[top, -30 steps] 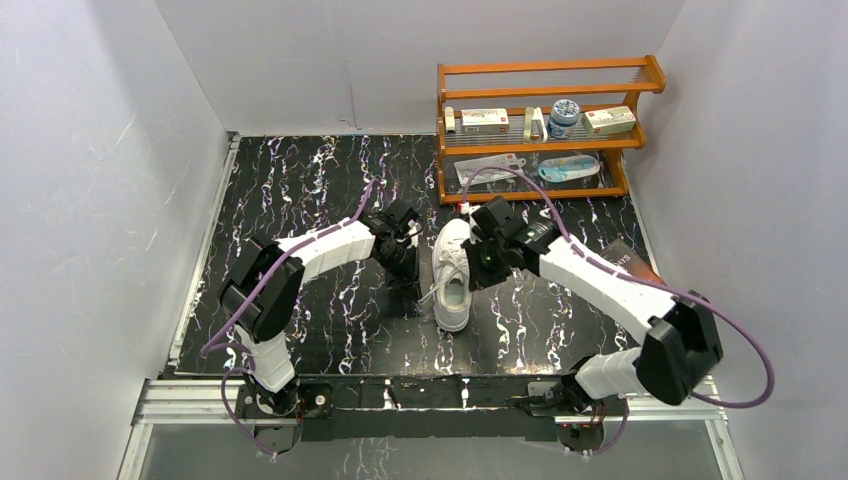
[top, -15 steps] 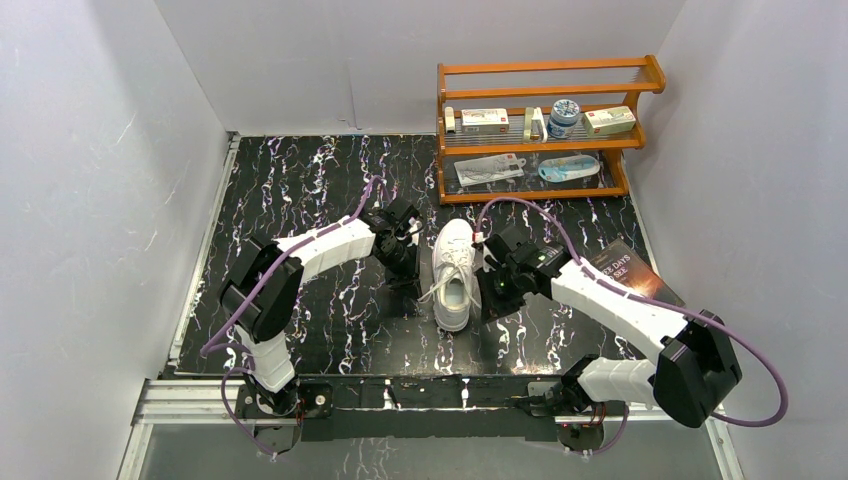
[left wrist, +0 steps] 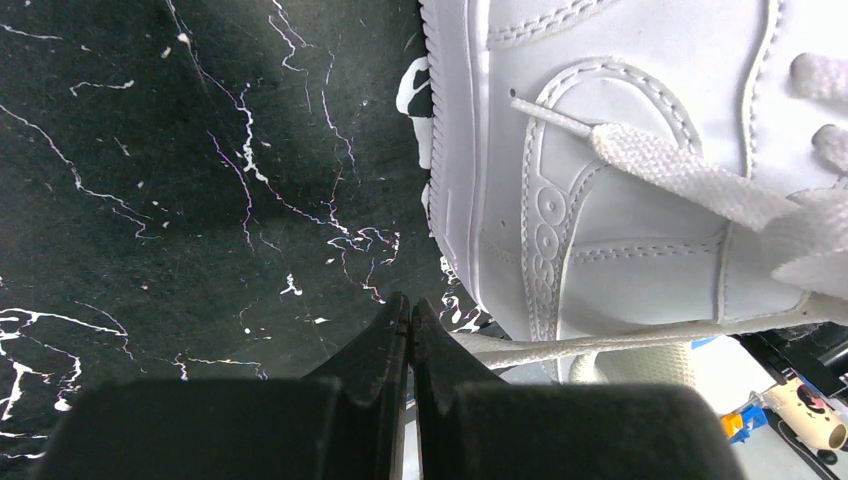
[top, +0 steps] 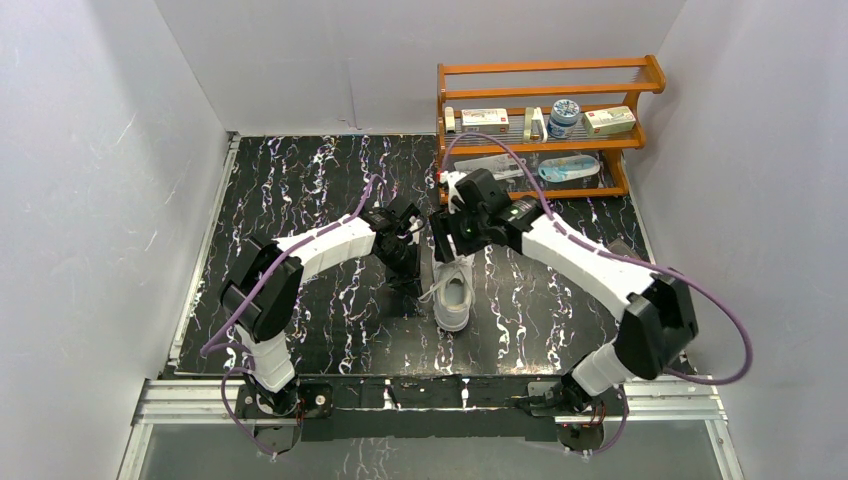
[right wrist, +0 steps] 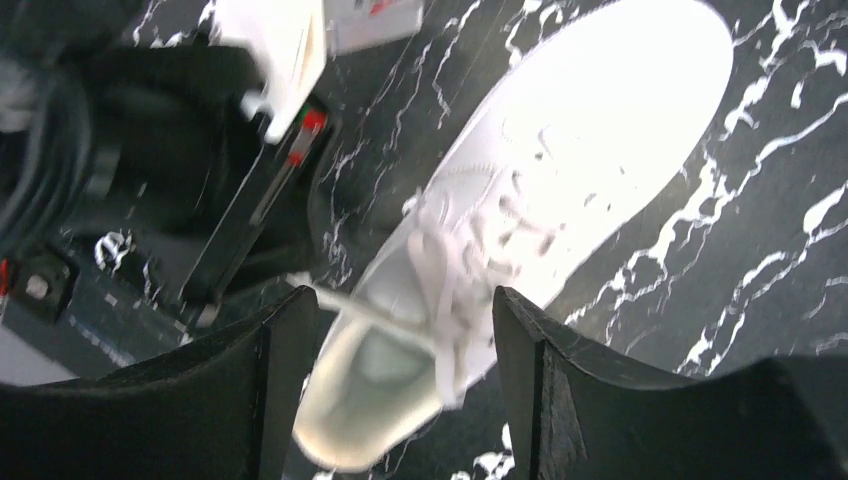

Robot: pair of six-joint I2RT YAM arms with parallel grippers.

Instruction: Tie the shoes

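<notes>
- Black marbled bench (top: pixel 300 200) carries the white sneaker (top: pixel 452 305) between both arms, toe toward the wooden shelf (top: pixel 550 68), laces (left wrist: pixel 690 175) loose
- Risk: any sideways tug may drag the light sneaker rather than tighten laces
- Left jaws pressed together beside a lace strand; whether they pinch it, cannot tell
- Right jaws spread wide above the sneaker, holding nothing

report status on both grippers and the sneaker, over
Left gripper shut beside sneaker, one lace running up to it. Right gripper open above the sneaker. Not tied yet.
</notes>
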